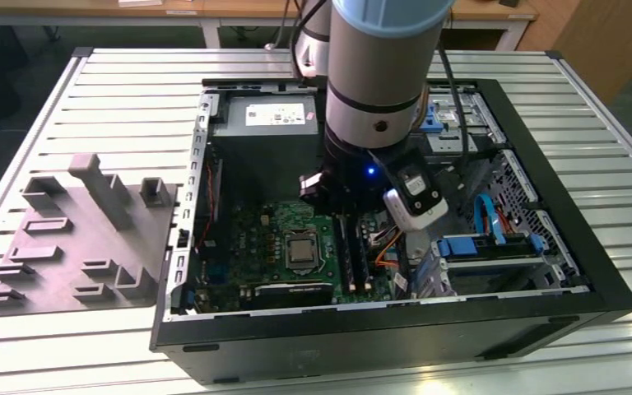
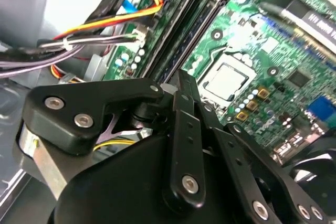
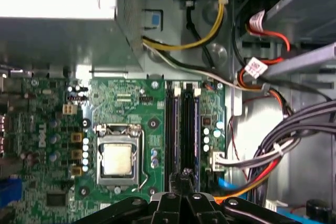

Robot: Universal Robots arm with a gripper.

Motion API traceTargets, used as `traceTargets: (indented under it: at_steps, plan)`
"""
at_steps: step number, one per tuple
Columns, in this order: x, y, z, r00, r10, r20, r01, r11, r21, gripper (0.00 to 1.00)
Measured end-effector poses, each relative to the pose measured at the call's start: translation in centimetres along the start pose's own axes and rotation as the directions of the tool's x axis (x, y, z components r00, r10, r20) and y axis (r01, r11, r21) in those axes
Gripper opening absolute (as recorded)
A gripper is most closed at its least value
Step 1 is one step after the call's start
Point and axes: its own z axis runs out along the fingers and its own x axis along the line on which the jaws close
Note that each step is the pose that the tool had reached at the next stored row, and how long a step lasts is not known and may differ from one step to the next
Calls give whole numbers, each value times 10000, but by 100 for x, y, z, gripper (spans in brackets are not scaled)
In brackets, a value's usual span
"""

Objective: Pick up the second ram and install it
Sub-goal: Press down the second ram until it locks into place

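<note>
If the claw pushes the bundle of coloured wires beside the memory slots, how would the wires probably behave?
The wire bundle would probably bend and spring back, as it hangs in loose curves. It looks light, being thin strands tied together. Its white plug sits on the motherboard, so a hard push may strain that joint.

Cables (image 3: 273, 156) beside slots (image 3: 181, 129) (case-walled)

An open black computer case (image 1: 579, 288) lies on the slatted table (image 1: 108, 90); a grey moulded holder tray (image 1: 75, 239) sits at the exterior view's left, beside it.
</note>
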Motion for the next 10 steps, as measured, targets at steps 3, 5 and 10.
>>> traceTargets:
  at_steps: [3, 5, 10]
  plan:
    - [-1, 18, -7, 10000, -2, -2, 2, 10000, 4, 10]
    - [0, 19, -12, 10000, 0, 0, 0, 10000, 0, 10]
    - [0, 19, -14, 10000, 0, 0, 0, 10000, 1, 10]
